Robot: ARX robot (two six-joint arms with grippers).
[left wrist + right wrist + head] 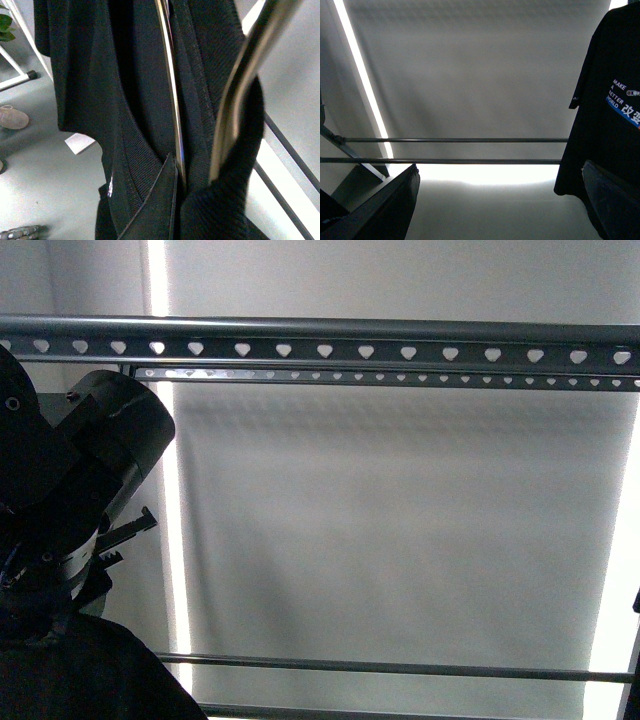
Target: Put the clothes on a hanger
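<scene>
Front view: T-shirt below rack rail

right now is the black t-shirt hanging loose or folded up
Hanging loose: in the right wrist view the T-shirt drapes straight down, sleeve and print spread flat.

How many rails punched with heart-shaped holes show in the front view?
2. The upper rail spans the full width near the top. The second rail runs just beneath it, and its holes look smaller. Any others would lie outside the frame.
</scene>
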